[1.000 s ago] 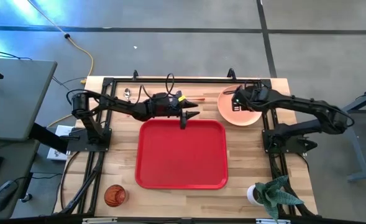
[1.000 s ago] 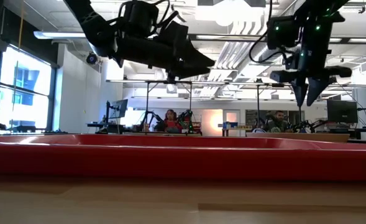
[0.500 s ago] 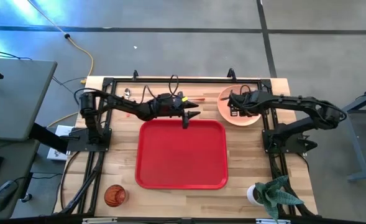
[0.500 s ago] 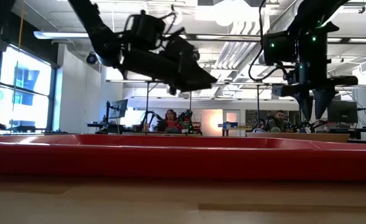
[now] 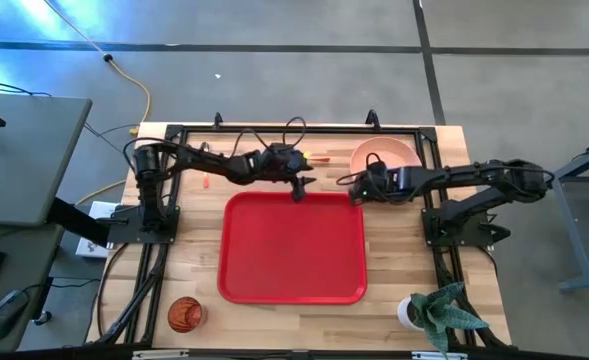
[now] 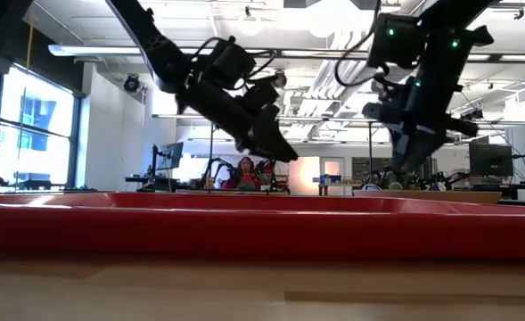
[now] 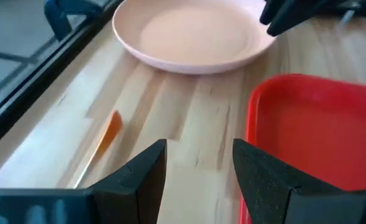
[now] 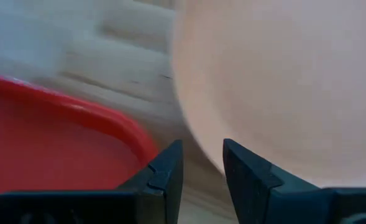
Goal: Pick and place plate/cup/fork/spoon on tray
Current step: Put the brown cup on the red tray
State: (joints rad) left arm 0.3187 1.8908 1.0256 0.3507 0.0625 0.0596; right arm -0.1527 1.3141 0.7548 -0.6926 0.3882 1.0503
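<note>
The red tray (image 5: 294, 245) lies mid-table. The salmon-pink plate (image 5: 386, 155) lies flat on the wood past the tray's far right corner. It also shows in the left wrist view (image 7: 195, 34) and in the right wrist view (image 8: 282, 81). My left gripper (image 5: 299, 188) is open and empty over the tray's far rim. My right gripper (image 5: 355, 190) is open at the plate's near-left rim and touches nothing that I can see. An orange utensil handle (image 7: 108, 134) lies on the wood beyond my left gripper; its head is hidden. The orange-red cup (image 5: 184, 313) stands at the near left.
A second bit of orange handle (image 5: 206, 183) shows beside my left arm. A potted plant (image 5: 436, 315) stands at the near right corner. A black frame (image 5: 294, 128) runs along the table's far edge. Bare wood lies between the tray and the plate.
My right gripper has gone from above the plate toward the table's left and near edge, and down. It now hangs tilted by the plate's near-left rim, beside the tray's far right corner. My left gripper has stayed over the tray's far rim and tipped further down.
</note>
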